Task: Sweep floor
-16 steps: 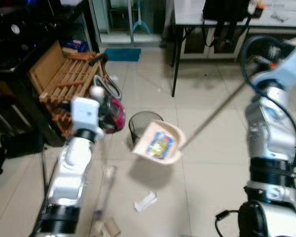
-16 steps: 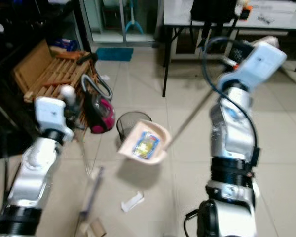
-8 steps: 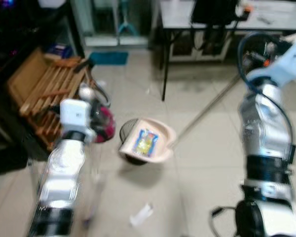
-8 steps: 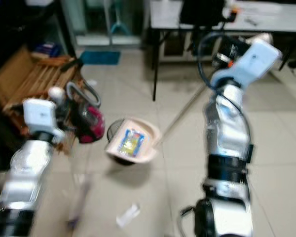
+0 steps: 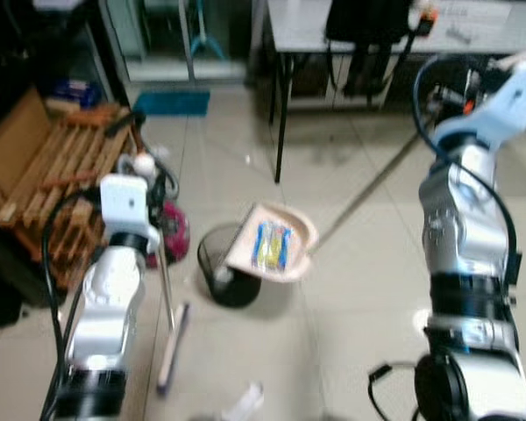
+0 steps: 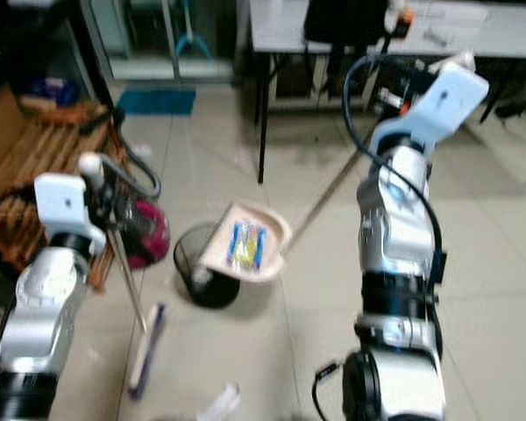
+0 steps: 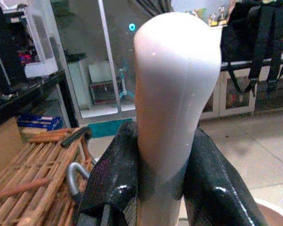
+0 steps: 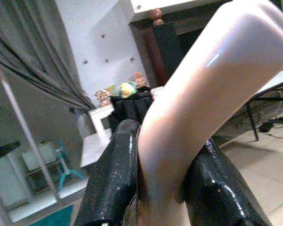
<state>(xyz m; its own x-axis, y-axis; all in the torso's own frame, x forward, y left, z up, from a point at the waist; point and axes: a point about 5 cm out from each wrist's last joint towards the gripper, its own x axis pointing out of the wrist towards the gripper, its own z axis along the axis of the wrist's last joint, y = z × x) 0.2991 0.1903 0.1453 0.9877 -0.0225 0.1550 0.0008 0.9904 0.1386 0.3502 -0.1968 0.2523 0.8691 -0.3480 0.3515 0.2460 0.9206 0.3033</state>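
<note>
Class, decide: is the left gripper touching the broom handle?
Touching. In the left wrist view, both black fingers of the left gripper press against the white broom handle.

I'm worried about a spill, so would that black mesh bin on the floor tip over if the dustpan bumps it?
Probably, yes. The mesh bin looks thin-walled and nearly empty, so likely light. It stands free on smooth tile, so a nudge from the dustpan tilted over its rim might slide it before tipping it.

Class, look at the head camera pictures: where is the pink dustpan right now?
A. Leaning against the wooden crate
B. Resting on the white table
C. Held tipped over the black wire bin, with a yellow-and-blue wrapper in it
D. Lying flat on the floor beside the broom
C: the dustpan hangs tilted above the black wire bin, a wrapper still in its scoop.
</note>
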